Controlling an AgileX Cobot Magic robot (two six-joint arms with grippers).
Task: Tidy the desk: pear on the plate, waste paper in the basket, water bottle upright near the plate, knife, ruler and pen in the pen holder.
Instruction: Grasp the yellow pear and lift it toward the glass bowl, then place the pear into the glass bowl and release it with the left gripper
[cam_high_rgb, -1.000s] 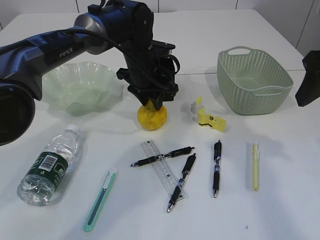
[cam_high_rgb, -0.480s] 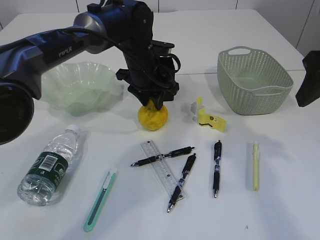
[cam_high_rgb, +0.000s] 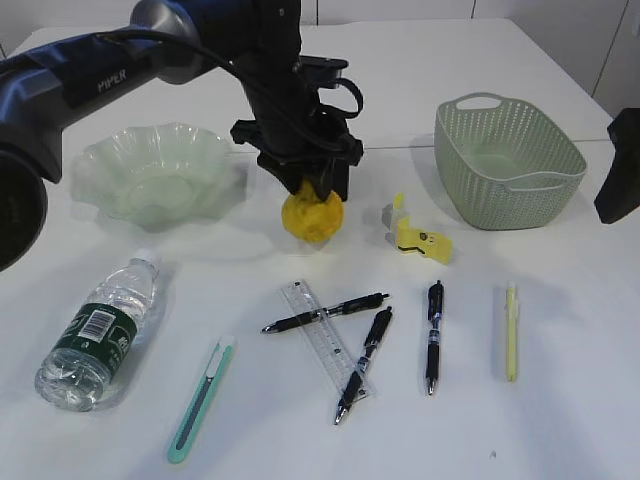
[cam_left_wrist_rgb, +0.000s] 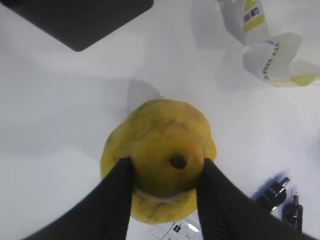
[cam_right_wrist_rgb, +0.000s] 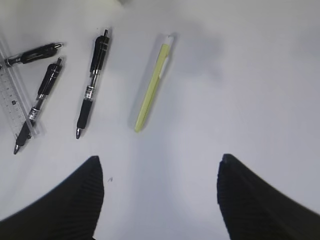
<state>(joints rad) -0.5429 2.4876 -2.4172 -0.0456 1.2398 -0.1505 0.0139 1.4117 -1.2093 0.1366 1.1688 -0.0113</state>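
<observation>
Left end effector (cam_left_wrist_rgb: 165, 197) clamps the pear (cam_left_wrist_rgb: 159, 157), seemingly lifted off the table (cam_high_rgb: 560, 400).

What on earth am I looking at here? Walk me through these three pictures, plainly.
This is a two-armed robot at a white table. One picture is taken from in front of the table; the other two come from small cameras on each arm's wrist, looking down past the fingers.

On the table lie a green plate, a mesh basket, crumpled waste paper, a water bottle on its side, a utility knife, a clear ruler, three black pens and a yellow-green pen.

The left gripper has its fingers closed on a yellow pear, one on each side near the stem end. The wrist picture shows a shadow beneath it, so it seems lifted.

The right gripper hangs open and empty above the yellow-green pen.
</observation>
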